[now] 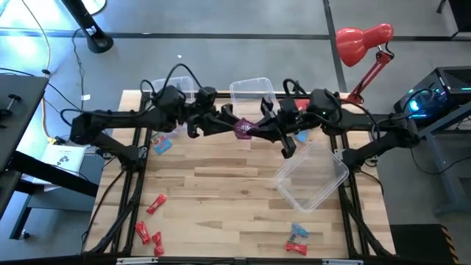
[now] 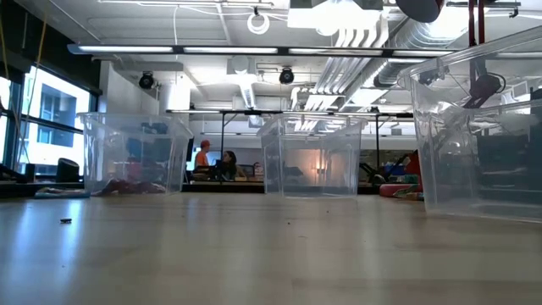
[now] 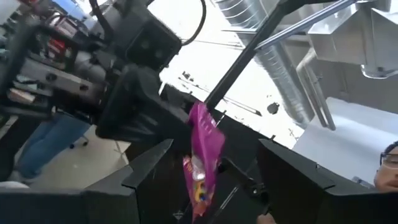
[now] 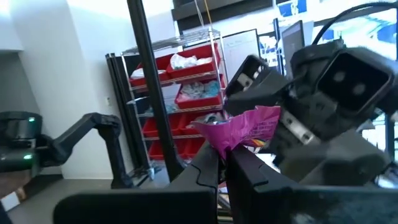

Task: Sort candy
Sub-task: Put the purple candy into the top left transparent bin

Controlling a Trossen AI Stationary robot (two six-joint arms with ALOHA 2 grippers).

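Just above the high view's centre, the right gripper [image 1: 254,126] is pinching a crinkled magenta candy packet [image 1: 243,128], while the left gripper [image 1: 229,123] is waiting wide beside it (seemingly for a handover).

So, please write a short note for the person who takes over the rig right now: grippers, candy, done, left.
Right gripper: shut on the purple packet, held in the air over the table's far middle.
Left gripper: open, its fingers on either side of the same packet; a handover seems under way.
Candy: red sweets lie loose at the near left, a blue packet at the far left, a mixed few at the near right.
Bins: left bin holds some candy, middle bin looks empty, right bin is tilted.
Done: little. Left: nearly all the sorting.
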